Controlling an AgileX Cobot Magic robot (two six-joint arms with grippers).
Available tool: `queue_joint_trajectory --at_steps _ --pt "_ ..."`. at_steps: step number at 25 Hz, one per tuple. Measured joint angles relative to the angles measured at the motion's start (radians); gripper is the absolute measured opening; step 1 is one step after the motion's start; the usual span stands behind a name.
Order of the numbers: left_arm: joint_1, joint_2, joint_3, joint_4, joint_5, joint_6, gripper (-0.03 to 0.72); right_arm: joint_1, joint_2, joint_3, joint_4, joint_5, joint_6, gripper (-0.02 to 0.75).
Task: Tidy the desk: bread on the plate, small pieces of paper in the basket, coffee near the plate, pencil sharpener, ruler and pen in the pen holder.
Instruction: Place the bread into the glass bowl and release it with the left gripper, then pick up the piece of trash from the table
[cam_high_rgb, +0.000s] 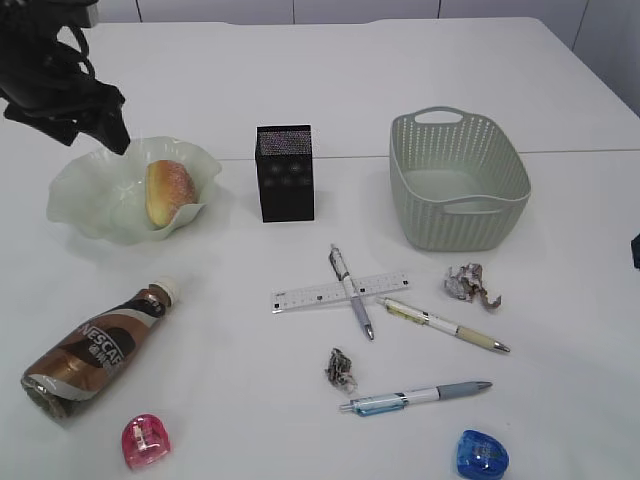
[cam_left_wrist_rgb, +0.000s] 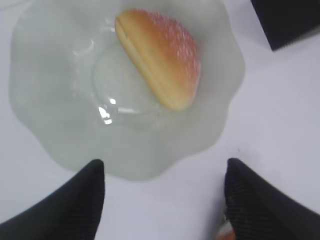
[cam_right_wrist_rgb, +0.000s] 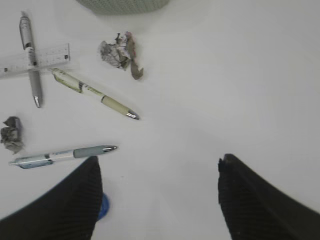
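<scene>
The bread (cam_high_rgb: 170, 192) (cam_left_wrist_rgb: 160, 57) lies in the wavy glass plate (cam_high_rgb: 85, 195) (cam_left_wrist_rgb: 55, 85). My left gripper (cam_high_rgb: 108, 125) (cam_left_wrist_rgb: 162, 167) hangs open and empty over the plate's near rim. A coffee bottle (cam_high_rgb: 95, 350) lies on its side at the front left. A clear ruler (cam_high_rgb: 310, 295) (cam_right_wrist_rgb: 55, 54) lies under a silver pen (cam_high_rgb: 352, 295) (cam_right_wrist_rgb: 32, 60), with a cream pen (cam_high_rgb: 445, 325) (cam_right_wrist_rgb: 95, 93) and a blue pen (cam_high_rgb: 415, 397) (cam_right_wrist_rgb: 62, 154) nearby. Two crumpled papers (cam_high_rgb: 470, 285) (cam_high_rgb: 341, 370) lie among them. My right gripper (cam_right_wrist_rgb: 160, 160) is open above bare table.
The black pen holder (cam_high_rgb: 285, 172) stands mid-table and the grey basket (cam_high_rgb: 455, 180) to its right. A pink sharpener (cam_high_rgb: 146, 441) and a blue sharpener (cam_high_rgb: 482, 455) (cam_right_wrist_rgb: 103, 207) sit at the front edge. The blue one peeks beside my right gripper's left finger.
</scene>
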Motion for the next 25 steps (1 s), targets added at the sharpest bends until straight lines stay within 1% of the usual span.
queue_joint_trajectory --at_steps 3,7,11,14,17,20,22,25 --pt "0.000 -0.053 0.000 -0.003 0.133 0.000 0.533 0.000 0.000 -0.001 0.062 0.000 -0.003 0.531" --pt "0.000 -0.137 0.046 -0.033 0.169 -0.013 0.531 0.000 0.000 -0.037 0.082 0.025 -0.013 0.531" --pt "0.000 -0.240 0.184 -0.051 0.164 -0.024 0.531 0.000 0.000 -0.090 0.084 0.049 -0.017 0.532" --pt "0.000 -0.338 0.316 -0.071 0.113 -0.026 0.531 0.007 0.015 -0.117 0.084 0.070 -0.018 0.532" --pt "0.000 -0.446 0.448 -0.083 0.081 -0.033 0.531 0.057 0.050 -0.130 0.069 0.077 -0.019 0.532" --pt "0.000 -0.560 0.553 -0.087 0.074 -0.041 0.531 0.124 0.101 -0.147 0.004 0.078 0.011 0.531" --pt "0.000 -0.624 0.605 -0.087 0.074 -0.043 0.530 0.158 0.149 -0.163 -0.039 0.081 0.027 0.532" --pt "0.000 -0.708 0.663 -0.089 0.074 -0.057 0.529 0.184 0.224 -0.190 -0.058 0.081 0.039 0.532"
